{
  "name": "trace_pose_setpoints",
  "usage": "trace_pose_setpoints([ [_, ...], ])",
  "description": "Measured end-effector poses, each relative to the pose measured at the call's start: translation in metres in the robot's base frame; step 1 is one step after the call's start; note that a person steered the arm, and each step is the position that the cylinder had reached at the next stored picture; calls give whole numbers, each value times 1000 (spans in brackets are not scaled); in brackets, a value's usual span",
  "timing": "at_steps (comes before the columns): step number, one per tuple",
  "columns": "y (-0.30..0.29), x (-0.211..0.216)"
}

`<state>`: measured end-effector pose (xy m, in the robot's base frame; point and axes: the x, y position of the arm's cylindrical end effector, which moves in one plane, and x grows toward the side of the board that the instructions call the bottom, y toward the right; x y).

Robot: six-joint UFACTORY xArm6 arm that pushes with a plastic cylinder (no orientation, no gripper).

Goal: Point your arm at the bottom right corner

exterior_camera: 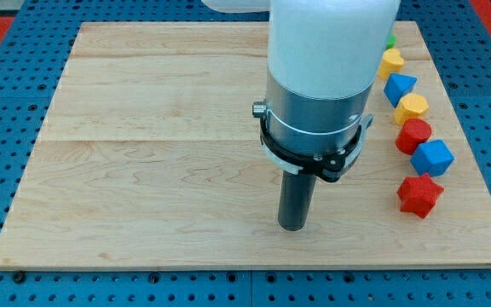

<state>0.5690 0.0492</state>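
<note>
Resting on pale grained wooden board (pixel 143 170) | my tip (pixel 292 227) left of red star-shaped block (pixel 419 195), apart

Single camera, high, angled down, close over wooden board (pixel 143 170), apparently from its near edge

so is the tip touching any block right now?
No. My tip rests on bare wood of the board, well to the view's left of the red star-shaped block, the nearest one.
</note>
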Motion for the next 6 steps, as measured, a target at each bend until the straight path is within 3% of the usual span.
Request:
trace_pose_setpoints([
  [2,98,3],
  [3,98,3],
  [4,111,33],
  [6,118,35],
])
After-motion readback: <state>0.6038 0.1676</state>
